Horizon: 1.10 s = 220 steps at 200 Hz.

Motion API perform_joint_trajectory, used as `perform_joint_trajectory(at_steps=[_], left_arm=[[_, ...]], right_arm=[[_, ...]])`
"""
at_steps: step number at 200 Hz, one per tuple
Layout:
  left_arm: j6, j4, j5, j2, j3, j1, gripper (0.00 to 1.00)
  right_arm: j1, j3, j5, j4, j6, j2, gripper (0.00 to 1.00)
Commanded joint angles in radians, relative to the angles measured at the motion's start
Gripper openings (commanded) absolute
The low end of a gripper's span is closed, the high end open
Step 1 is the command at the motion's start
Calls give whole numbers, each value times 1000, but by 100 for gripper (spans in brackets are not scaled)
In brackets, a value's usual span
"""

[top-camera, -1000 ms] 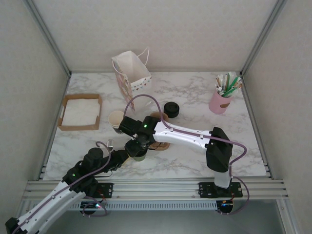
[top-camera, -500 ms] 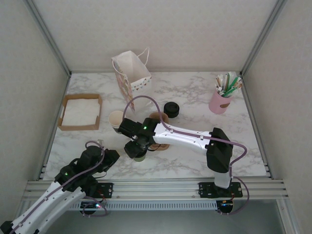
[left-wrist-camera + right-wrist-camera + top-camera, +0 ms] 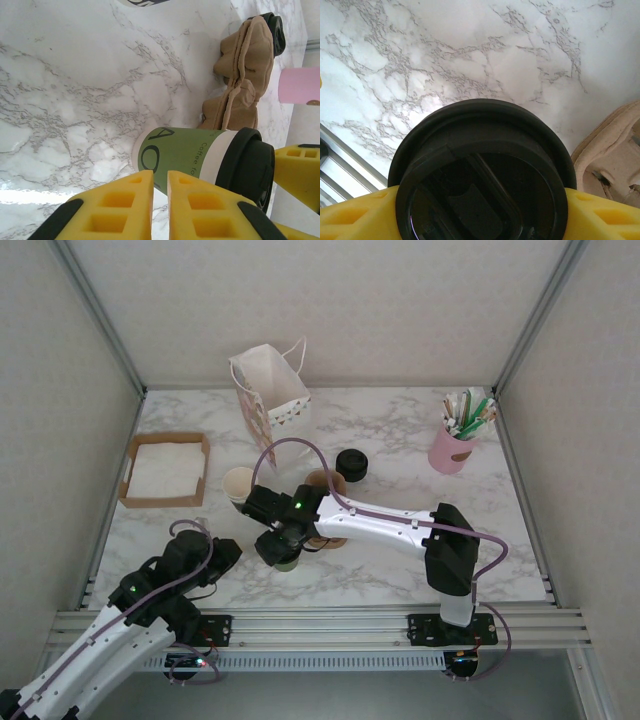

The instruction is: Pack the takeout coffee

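coffee (image 3: 200, 155) upright at the near, left-of-centre part of the marble table (image 3: 400, 430): green cup, pale band at the top, black lid (image 3: 482, 145). right gripper (image 3: 482, 189) reaching in from the right, spread wide and clamped on that lid, one yellow finger pressed to each side of the rim. cup base close down at the marble; impossible to tell whether resting on it or just above.

left gripper (image 3: 160, 174) low at the near left, pointed at the cup's lower wall, fingers drawn nearly together with only a thin slit between them, nothing held. near the cup, apart from it in the top view.

carrier (image 3: 240, 95), brown moulded cardboard, just beside the coffee on its far right side, not touching it, partly under the right arm in the top view.

cup stack (image 3: 238, 485), lidless with the cream inside showing, a little farther back and to the left of the carrier. spare lids (image 3: 351, 462), black and round, just beyond the carrier's far end. bag (image 3: 265, 405), white paper with handles, standing open at the far side, left of centre. tray (image 3: 162, 503), brown cardboard with white napkins inside, at the table's left edge, well apart from the coffee. pink cup (image 3: 450, 452) at the far right, full of straws and sticks, well apart from everything else.
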<state>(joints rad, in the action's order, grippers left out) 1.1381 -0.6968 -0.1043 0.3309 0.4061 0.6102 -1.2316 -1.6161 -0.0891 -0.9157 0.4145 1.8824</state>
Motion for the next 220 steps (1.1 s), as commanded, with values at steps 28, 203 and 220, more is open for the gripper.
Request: perform_joint_trajectory(at_steps=[28, 203, 220], left_arm=[[-30, -21, 23, 14, 41, -18, 17], [-60, 25, -6, 48, 56, -37, 17], [-59, 30, -5, 49, 54, -38, 17]], right_arm=[[-25, 84, 38, -130, -4, 136, 73], [0, -57, 27, -170, -51, 104, 79], [3, -57, 19, -167, -69, 103, 79]])
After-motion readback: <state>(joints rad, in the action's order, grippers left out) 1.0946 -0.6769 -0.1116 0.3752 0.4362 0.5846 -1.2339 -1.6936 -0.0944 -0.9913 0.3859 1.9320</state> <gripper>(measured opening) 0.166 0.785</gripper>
